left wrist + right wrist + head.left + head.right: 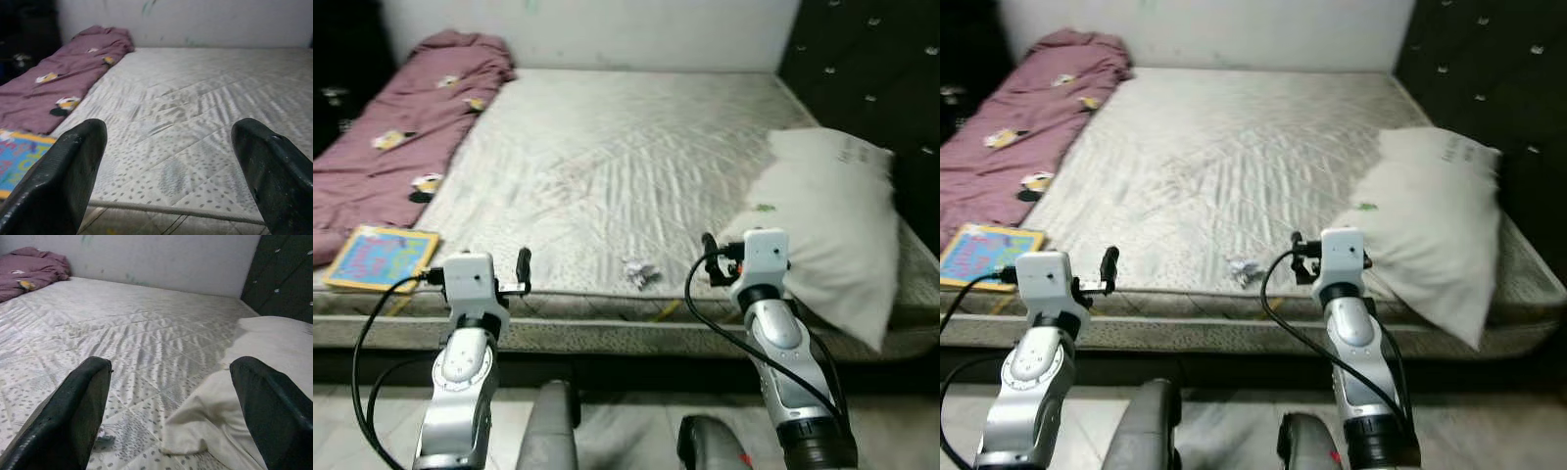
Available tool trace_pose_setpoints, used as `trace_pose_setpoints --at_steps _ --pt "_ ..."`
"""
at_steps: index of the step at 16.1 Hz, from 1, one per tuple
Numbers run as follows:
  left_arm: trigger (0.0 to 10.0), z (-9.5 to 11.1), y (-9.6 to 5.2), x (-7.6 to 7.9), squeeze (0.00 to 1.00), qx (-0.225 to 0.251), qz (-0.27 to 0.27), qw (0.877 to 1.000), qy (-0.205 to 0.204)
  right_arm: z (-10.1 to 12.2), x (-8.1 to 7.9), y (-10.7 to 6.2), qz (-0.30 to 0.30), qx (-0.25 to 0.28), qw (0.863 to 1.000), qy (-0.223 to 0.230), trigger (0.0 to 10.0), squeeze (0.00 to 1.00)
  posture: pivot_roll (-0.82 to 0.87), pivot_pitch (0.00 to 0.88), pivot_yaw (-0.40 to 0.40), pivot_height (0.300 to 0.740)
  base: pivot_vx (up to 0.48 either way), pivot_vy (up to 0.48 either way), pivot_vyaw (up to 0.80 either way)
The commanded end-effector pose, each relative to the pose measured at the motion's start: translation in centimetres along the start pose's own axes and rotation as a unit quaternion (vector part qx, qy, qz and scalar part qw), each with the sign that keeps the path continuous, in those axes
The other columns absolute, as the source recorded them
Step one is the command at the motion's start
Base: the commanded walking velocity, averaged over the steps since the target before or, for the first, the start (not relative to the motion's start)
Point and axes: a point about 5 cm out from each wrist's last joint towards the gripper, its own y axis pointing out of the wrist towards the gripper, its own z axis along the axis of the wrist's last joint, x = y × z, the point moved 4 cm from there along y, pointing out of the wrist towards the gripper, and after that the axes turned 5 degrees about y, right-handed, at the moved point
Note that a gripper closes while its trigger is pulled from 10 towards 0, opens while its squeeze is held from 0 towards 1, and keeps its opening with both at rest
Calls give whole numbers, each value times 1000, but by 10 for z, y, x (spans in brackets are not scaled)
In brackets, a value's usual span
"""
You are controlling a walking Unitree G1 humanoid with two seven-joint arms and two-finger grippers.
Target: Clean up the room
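Note:
A small crumpled white paper (639,272) lies near the front edge of the bare quilted mattress (607,147). A colourful book (382,258) rests at the front left corner, beside a rumpled purple blanket (401,127) that runs along the left side. A white pillow (832,230) lies at the right, overhanging the front edge. My left gripper (522,266) is held up before the mattress edge, right of the book, open and empty. My right gripper (709,253) is raised between the paper and the pillow, also open and empty.
A dark tufted headboard (862,59) stands along the right side and a pale wall (607,29) at the far end. Pale floor (626,421) lies below the bed's front edge, where I stand.

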Motion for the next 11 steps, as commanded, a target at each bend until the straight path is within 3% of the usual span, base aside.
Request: trace_pose_setpoints --at_steps 1,8,11 --pt "10000 6 2 -1 0 8 6 1000 1 5 3 1 0 8 1000 0 10000 0 4 0 -13 573 0 0 0" --pt "10000 6 3 -4 0 6 5 1000 -8 6 -4 3 23 10 1000 -3 10000 0 3 7 -14 559 0 0 0" --pt "10000 6 2 -5 0 8 6 1000 -11 10 -18 2 68 18 997 -20 10000 0 5 10 -15 559 0 0 0"
